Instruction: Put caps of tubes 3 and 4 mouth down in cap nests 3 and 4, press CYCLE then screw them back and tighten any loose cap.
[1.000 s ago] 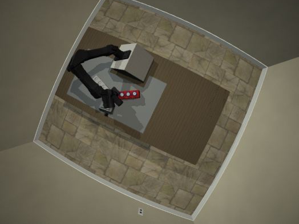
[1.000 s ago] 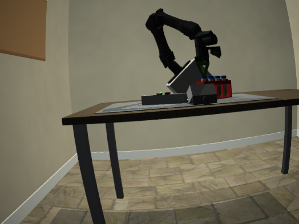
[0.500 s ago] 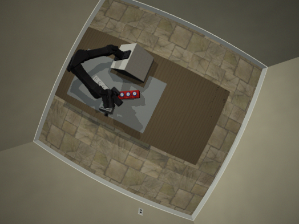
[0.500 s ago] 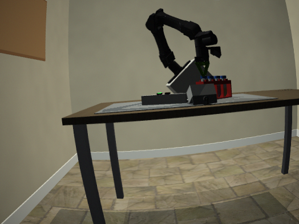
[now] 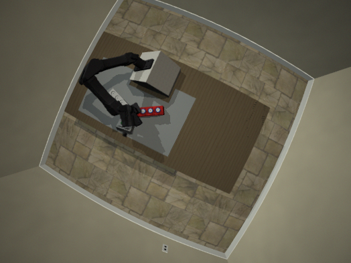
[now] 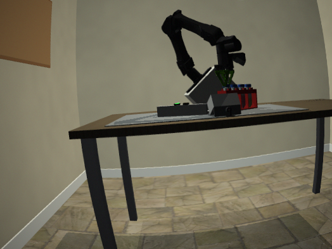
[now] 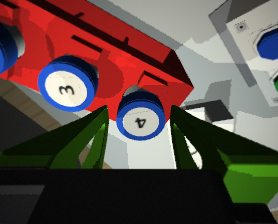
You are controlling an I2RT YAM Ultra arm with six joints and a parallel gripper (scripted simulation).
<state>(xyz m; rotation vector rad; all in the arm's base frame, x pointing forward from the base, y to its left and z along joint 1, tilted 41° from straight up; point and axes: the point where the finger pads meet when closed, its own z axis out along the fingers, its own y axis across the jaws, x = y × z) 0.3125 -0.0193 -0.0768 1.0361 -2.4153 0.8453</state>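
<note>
The red decapping station (image 7: 115, 45) fills the upper left of the wrist view. Blue cap 3 (image 7: 66, 89) and blue cap 4 (image 7: 141, 120) both sit on their tubes, white number dots facing me. My gripper (image 7: 139, 112) is directly over cap 4. Its green fingers stand open on either side of the cap, with a gap on each side. From above, the gripper (image 5: 135, 110) is at the near end of the station (image 5: 152, 111). From the side, the fingers (image 6: 225, 83) hang just above the row of caps (image 6: 237, 86).
The small desk (image 7: 250, 45) with the blue key (image 7: 270, 42) and green key (image 7: 275, 85) lies at the right. The cap tray (image 5: 117, 97) is under the arm. A green light (image 6: 177, 103) shows on the low black console. A large tilted white box (image 5: 157, 72) stands behind the station.
</note>
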